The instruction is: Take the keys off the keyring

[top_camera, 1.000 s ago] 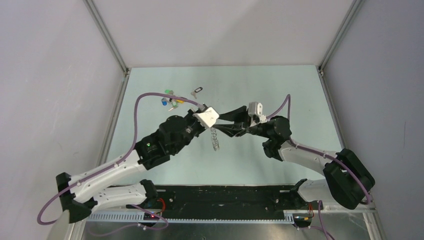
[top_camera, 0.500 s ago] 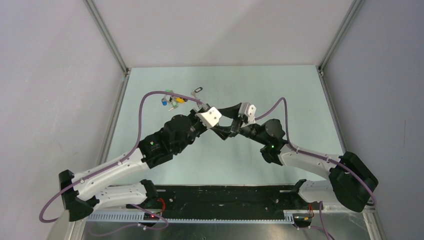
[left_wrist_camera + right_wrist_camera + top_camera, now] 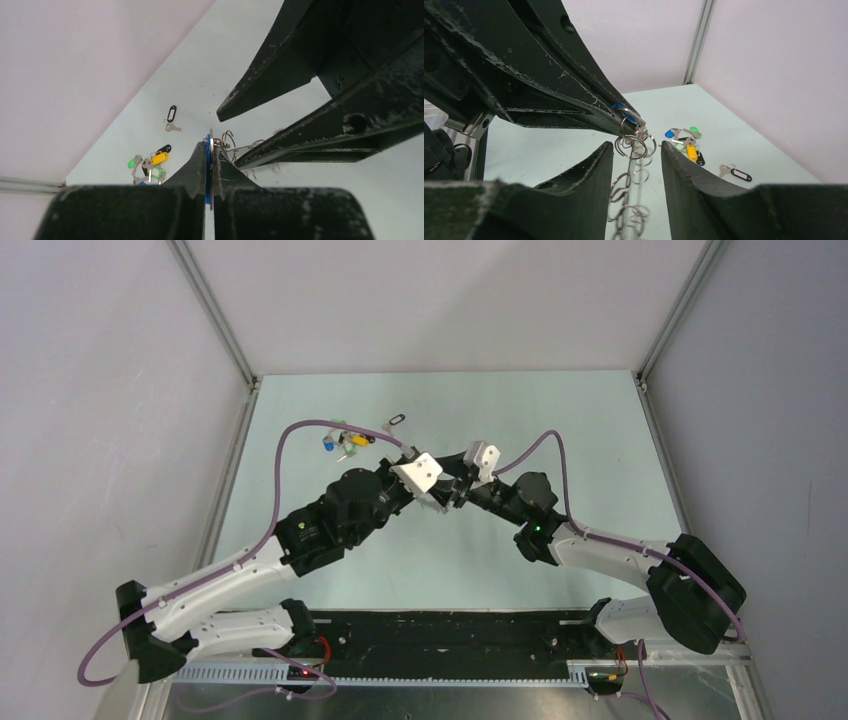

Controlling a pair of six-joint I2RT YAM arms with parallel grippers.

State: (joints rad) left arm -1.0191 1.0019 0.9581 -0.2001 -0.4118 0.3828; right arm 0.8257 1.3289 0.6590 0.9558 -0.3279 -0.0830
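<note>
My left gripper (image 3: 210, 142) is shut on a thin blue key tag (image 3: 207, 150) and a flat silver piece, both edge-on. The keyring (image 3: 634, 145), a bunch of linked silver rings, hangs from that grip as a chain (image 3: 624, 200). My right gripper (image 3: 636, 147) is open, with one finger on each side of the rings and not pressing them. In the left wrist view its two black fingers (image 3: 280, 80) reach in from the right. From above, both gripper tips meet at mid-table (image 3: 442, 498) and the rings are partly hidden. Loose keys (image 3: 686, 142) with coloured tags lie on the table.
The pile of tagged keys (image 3: 345, 440) lies at the far left of the pale green table (image 3: 560, 420). A single key with a black tag (image 3: 393, 423) is just right of it. Grey walls and metal posts (image 3: 215, 315) enclose the table.
My right arm has swung left, bringing its fingers up against the left gripper's tip. The hanging chain, seen from above a second ago, is now partly covered by the two grippers.
</note>
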